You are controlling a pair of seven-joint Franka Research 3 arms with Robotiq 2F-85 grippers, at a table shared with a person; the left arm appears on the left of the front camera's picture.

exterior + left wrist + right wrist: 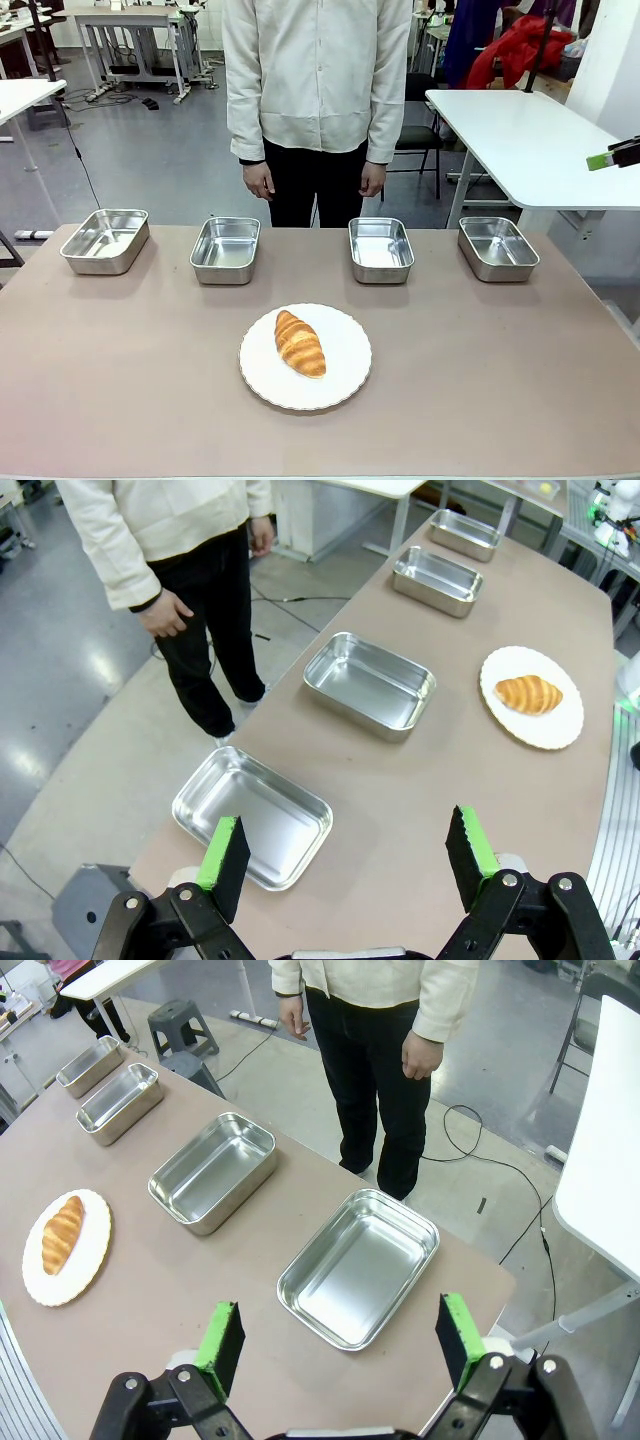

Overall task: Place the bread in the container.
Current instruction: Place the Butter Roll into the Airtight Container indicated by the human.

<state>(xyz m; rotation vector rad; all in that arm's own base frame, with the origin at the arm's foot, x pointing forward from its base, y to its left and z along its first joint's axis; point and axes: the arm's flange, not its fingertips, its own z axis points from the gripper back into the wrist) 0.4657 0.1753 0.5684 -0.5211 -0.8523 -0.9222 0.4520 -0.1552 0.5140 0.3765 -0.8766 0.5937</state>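
The bread (300,343) is lying on a round white plate (345,385) at the near middle of the worktop (500,400), and nothing is touching it. The left fingers (222,852) are standing spread wide and holding nothing above the left end of the worktop. The right fingers (222,1335) are likewise spread and unloaded above the right end. The likeliest trouble is lying in the grasp itself: the crust is looking glossy and ridged, so a hard pinch is probably going to crush or flake it, while a light pinch is risking a slip on the way across. A low approach is also risking the pads catching the plate rim and dragging or tipping the plate. The pans are looking light and shallow, so a bump during the drop is likely to shove one along the worktop or leave the bread hanging over a rim. The person's hands (259,181) are hanging just beyond the far edge, so a long reach is passing close to them. 4 steel pans are sitting in a row along the far side: the far-left container (105,240), the second container (225,250), the third container (381,250) and the far-right container (498,248). All 4 are showing bare metal with nothing in them, and I cannot tell which is meant.
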